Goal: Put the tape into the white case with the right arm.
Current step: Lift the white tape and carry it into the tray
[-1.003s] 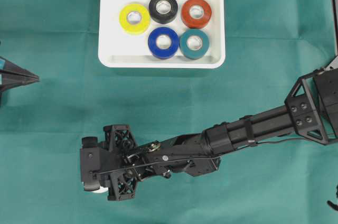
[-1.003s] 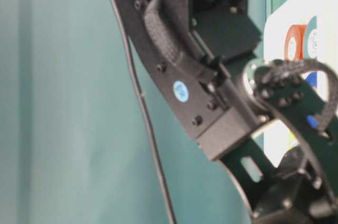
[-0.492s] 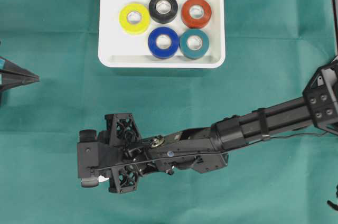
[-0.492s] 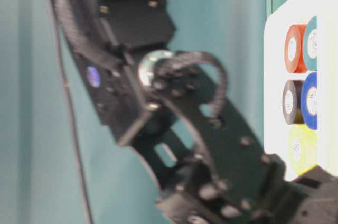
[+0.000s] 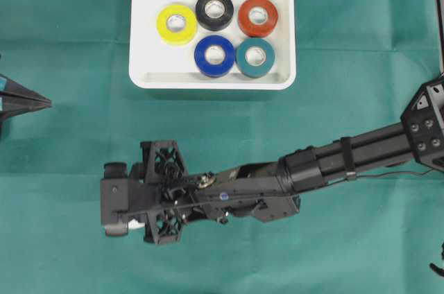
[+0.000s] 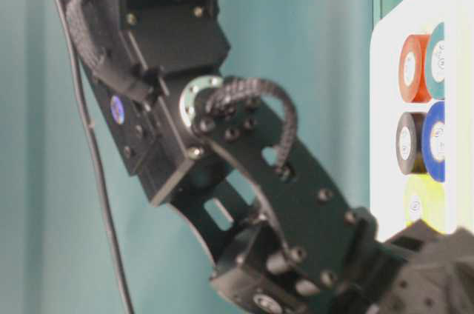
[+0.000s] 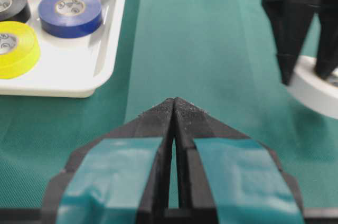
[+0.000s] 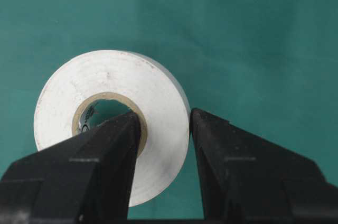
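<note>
We saw the right gripper (image 8: 165,129) clamped on the wall of a white tape roll (image 8: 113,115), one finger inside its core, low over the green cloth (image 5: 69,169), near of the white case (image 5: 211,79). The left gripper (image 7: 174,109) sat closed at far left.

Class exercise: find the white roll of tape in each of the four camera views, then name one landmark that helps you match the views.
Overhead: white roll of tape, a sliver low and left of centre, under the right gripper.
Table-level: not in it.
Left wrist: right edge, mid-height, one black finger in its hole.
Right wrist: centre-left, its wall pinched between both fingers.
Shared landmark: the white case of coloured rolls; absent from the right wrist view.
</note>
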You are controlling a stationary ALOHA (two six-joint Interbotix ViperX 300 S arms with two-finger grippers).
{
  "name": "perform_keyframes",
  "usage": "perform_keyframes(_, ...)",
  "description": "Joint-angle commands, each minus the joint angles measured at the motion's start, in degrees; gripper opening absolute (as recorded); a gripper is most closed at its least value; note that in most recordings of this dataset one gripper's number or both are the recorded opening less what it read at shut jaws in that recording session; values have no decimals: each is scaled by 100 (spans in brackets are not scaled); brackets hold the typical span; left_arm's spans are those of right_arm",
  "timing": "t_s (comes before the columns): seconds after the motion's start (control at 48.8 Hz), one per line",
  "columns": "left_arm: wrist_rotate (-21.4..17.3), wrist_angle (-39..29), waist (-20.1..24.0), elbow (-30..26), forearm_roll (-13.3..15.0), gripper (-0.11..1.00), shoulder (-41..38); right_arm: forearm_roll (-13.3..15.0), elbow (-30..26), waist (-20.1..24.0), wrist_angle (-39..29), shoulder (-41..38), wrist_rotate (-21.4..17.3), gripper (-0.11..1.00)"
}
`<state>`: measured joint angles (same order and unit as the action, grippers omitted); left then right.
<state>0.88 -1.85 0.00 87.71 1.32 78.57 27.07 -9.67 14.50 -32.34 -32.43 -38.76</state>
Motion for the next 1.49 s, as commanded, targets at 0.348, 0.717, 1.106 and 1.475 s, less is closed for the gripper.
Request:
perform_keyframes(0.348, 0, 35, 9, -70, 9, 0, -44, 299, -9, -1099, -167, 729, 123, 3)
perform_keyframes(0.717, 0, 35, 9, -70, 0, 0, -44, 299, 0, -1978, -70, 729, 264, 3)
perform_keyframes(1.106, 0, 35, 9, -70, 9, 0, -44, 299, 264, -2259, 9, 800, 378, 3)
perform_keyframes(1.475, -9, 35, 9, -70, 9, 0, -44, 299, 1213, -2382, 334, 1389, 545, 3)
